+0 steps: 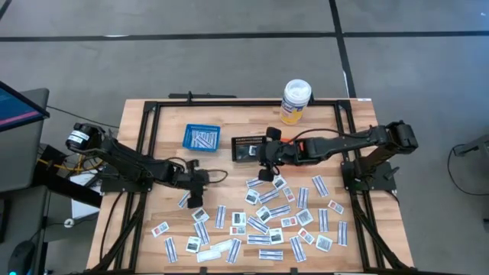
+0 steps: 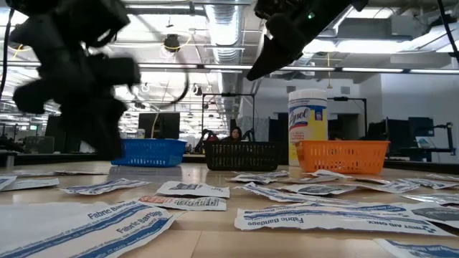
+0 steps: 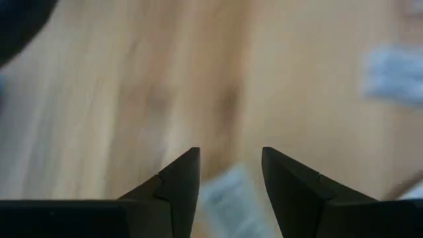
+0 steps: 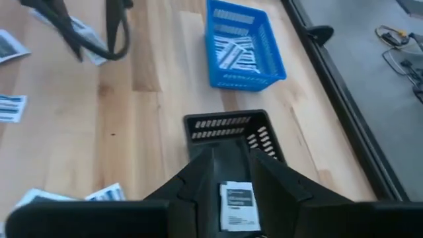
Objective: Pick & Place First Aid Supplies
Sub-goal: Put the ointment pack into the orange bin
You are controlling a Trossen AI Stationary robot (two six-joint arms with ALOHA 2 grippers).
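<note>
Right gripper (image 4: 236, 198) part open, empty, above black basket; small square packet (image 4: 236, 206) inside basket (image 4: 228, 129); left gripper (image 3: 230, 173) open, empty.

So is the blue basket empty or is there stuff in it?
Not empty. The blue basket holds several white strip packets with blue-grey print, lying flat on its bottom; the high view shows them too.

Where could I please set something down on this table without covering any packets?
Bare wood lies left of the blue basket, and between it and the left gripper. The near half is crowded with first aid packets.
</note>
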